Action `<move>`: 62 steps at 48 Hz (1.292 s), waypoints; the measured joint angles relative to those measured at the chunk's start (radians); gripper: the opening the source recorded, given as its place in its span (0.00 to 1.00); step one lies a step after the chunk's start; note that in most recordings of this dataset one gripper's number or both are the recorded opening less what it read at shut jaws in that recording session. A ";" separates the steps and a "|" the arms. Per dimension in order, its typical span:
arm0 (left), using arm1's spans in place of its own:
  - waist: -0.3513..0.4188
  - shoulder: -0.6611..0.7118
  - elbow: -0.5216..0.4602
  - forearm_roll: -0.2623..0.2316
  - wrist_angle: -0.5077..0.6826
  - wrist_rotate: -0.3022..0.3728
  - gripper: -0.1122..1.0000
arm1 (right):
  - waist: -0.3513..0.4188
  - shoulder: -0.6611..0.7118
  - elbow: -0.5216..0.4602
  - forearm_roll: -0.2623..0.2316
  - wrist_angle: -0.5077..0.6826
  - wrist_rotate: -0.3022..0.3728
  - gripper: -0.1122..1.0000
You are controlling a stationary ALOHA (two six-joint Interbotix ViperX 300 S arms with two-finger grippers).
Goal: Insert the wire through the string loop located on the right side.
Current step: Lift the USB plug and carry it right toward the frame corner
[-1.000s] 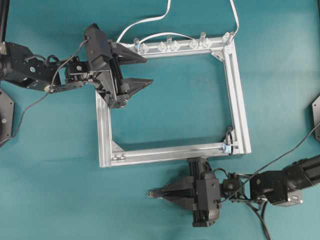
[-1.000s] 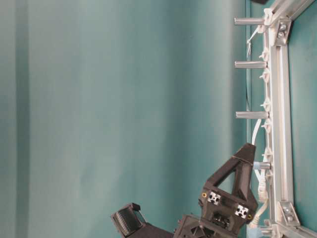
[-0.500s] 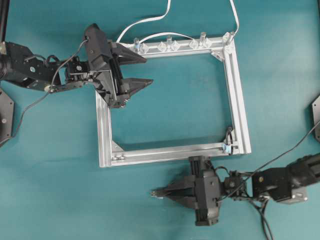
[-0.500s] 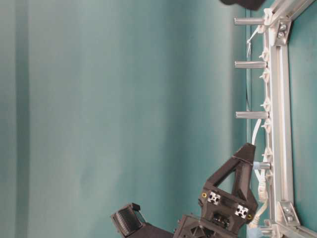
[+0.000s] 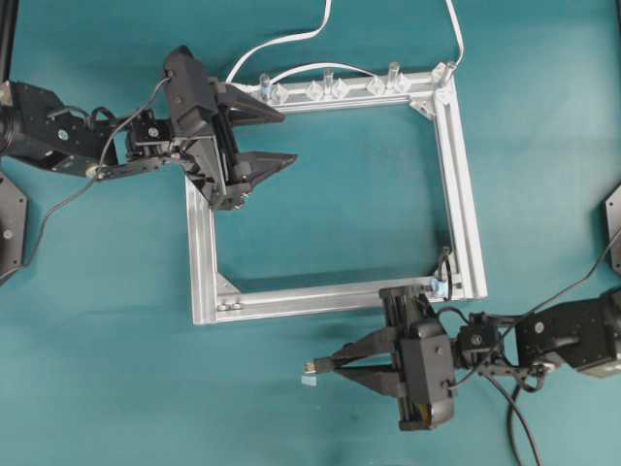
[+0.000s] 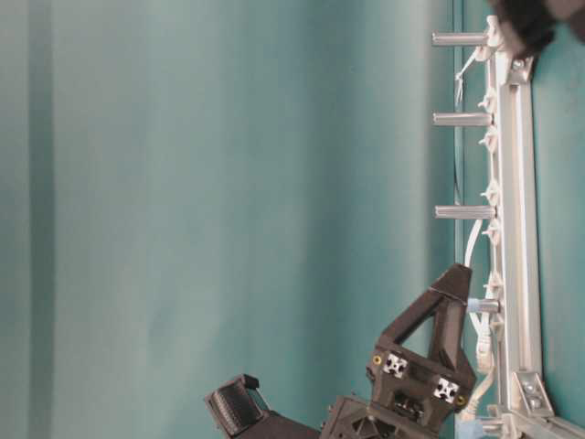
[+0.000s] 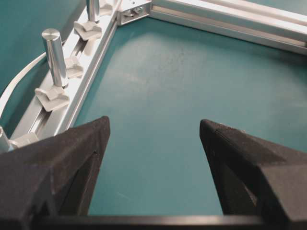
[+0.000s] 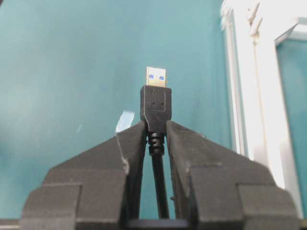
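Right wrist view: we log the right gripper (image 8: 156,139) clamped on the wire (image 8: 155,108), plug forward. Left gripper (image 5: 277,136) gapes empty. Loop (image 5: 444,272) unthreaded; approach and insertion remain.

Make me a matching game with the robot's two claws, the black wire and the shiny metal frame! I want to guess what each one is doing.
Things:
1. left gripper
2. right gripper
3. wire
4. aluminium frame

States:
A. lies flat on the teal table
B. open, holding nothing
C. its metal plug tip sticks out past the fingers
D. shut on the cable just behind the plug

Pairs: 1-B, 2-D, 3-C, 4-A
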 measured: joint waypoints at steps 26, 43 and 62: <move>-0.002 0.000 0.002 0.000 0.000 0.000 0.79 | -0.003 -0.006 0.002 0.000 0.025 0.000 0.26; -0.002 0.000 0.002 0.000 0.002 0.000 0.79 | -0.005 -0.031 0.021 -0.002 0.094 0.000 0.26; -0.002 0.000 0.002 0.000 0.041 0.000 0.79 | 0.008 -0.172 0.186 -0.002 0.107 0.000 0.26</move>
